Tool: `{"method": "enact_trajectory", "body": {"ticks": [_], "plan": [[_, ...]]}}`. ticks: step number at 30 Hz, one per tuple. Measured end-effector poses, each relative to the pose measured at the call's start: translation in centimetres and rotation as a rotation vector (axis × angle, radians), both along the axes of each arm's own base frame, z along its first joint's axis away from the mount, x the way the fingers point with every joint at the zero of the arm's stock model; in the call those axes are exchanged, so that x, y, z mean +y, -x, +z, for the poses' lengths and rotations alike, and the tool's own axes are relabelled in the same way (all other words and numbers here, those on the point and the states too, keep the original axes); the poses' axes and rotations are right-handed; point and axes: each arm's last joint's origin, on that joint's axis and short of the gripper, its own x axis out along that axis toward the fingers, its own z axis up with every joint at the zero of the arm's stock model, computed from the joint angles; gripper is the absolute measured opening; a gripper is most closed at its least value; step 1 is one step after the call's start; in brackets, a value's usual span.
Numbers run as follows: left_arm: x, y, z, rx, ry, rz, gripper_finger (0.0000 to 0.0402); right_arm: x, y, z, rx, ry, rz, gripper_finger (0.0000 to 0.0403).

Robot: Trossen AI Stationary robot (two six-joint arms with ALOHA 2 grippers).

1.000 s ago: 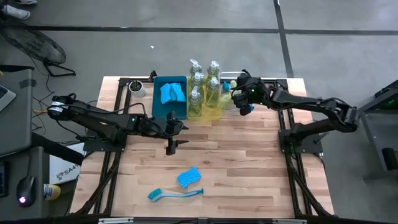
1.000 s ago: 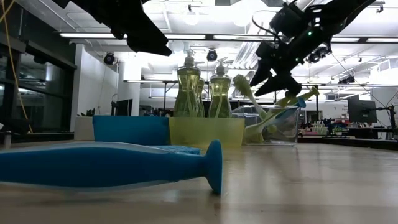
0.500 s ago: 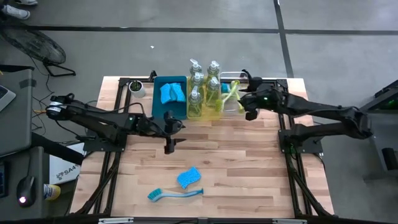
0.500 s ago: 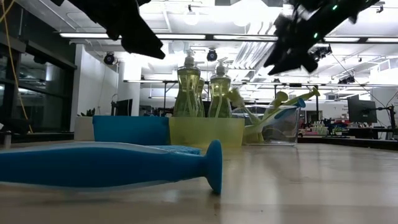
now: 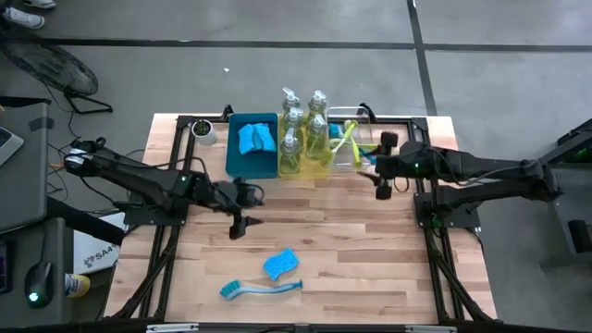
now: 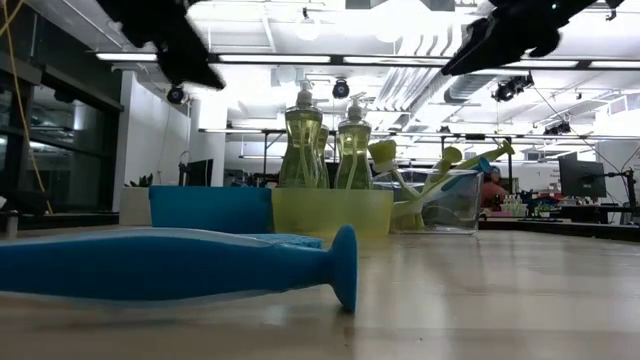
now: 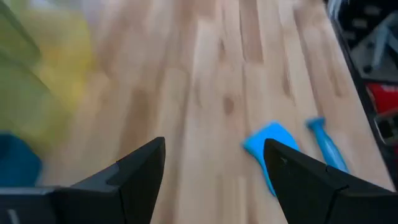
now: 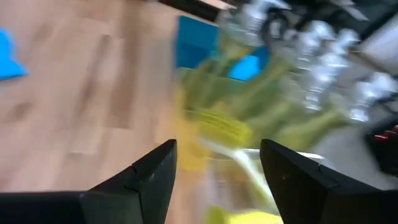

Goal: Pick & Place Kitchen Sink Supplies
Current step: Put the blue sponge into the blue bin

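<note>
Tabletop (image 5: 370, 240): wooden; loose blue sponge (image 5: 280, 264) and blue brush (image 5: 261, 289) lie near its front edge.
Right pincer (image 5: 382, 188): released, empty, has drawn back from my clear bin (image 5: 368, 118), where the brushes (image 5: 344, 141) now stand.
Left pincer (image 5: 237, 228): spread, empty, has swung toward the sponge.
Meaning: one delivery done, sponge likely next.

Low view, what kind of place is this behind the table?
Probably a lab or open workshop, not a kitchen: long ceiling light strips, exposed ducts, and desks with a monitor behind the wooden table.
</note>
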Motion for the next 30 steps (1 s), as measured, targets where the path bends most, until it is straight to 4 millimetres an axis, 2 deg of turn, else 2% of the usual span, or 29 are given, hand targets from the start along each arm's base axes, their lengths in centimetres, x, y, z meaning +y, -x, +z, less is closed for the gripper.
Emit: {"method": "enact_trajectory", "body": {"ticks": [6,12,22,30], "plan": [[-2.4,-0.2,-2.0,0.146,0.092,-0.021,0.0268,3.1,-1.3,-0.8,0.023,-0.070,0.130,0.0224],[-4.2,-1.6,-4.6,0.252,0.157,-0.012,0.0268,5.6,-2.5,-2.1,0.089,-0.063,0.142,0.0224],[-4.8,-3.4,-8.1,0.364,0.214,0.078,0.0268,8.1,-3.9,-4.0,0.154,-0.079,0.146,0.0224],[-5.6,-4.8,-9.8,0.381,0.368,0.131,0.0268,9.5,-4.7,-5.2,0.184,-0.119,0.158,0.0224]]}}
